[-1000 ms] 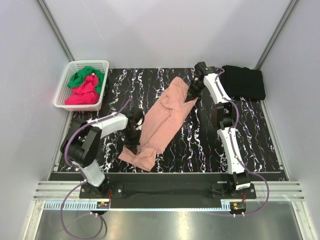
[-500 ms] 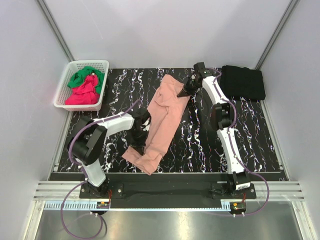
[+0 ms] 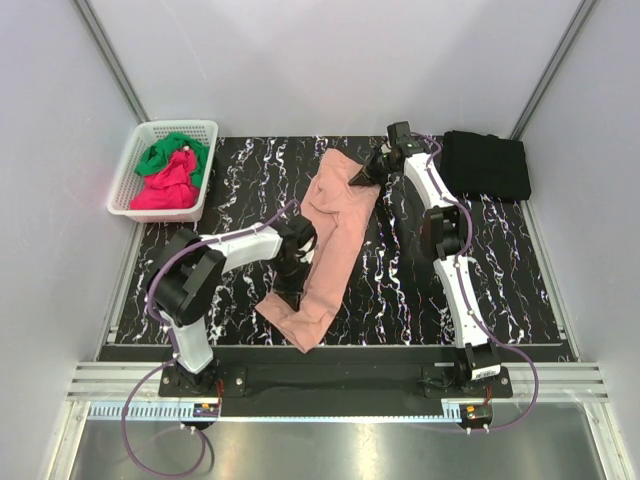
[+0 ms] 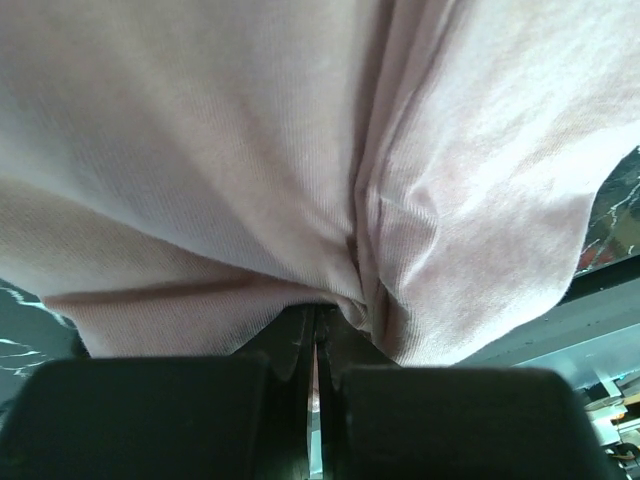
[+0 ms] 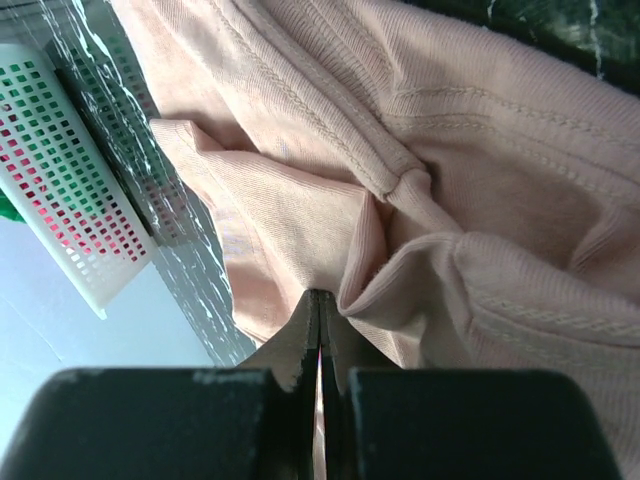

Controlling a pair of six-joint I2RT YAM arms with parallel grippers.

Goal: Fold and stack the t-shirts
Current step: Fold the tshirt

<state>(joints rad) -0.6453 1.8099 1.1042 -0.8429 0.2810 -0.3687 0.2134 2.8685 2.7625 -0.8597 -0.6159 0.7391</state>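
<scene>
Clamping both jaws on the salmon t-shirt (image 3: 335,215), I should pull evenly to spread it flat on the desk (image 3: 400,290).

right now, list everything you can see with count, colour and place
salmon-pink t-shirt: one, salmon-pink, stretched in a long strip across the table's middle, pinched at both ends
black t-shirt: one, black, folded, far right corner of the table
green t-shirt: one, green, crumpled in the basket, far side
magenta-red t-shirt: one, magenta-red, crumpled in the basket, near side
basket: one, white plastic mesh, far left corner
table: one, black with white marbling
left gripper: one, black, shut on the shirt's near end
right gripper: one, black, shut on the shirt's far end
</scene>
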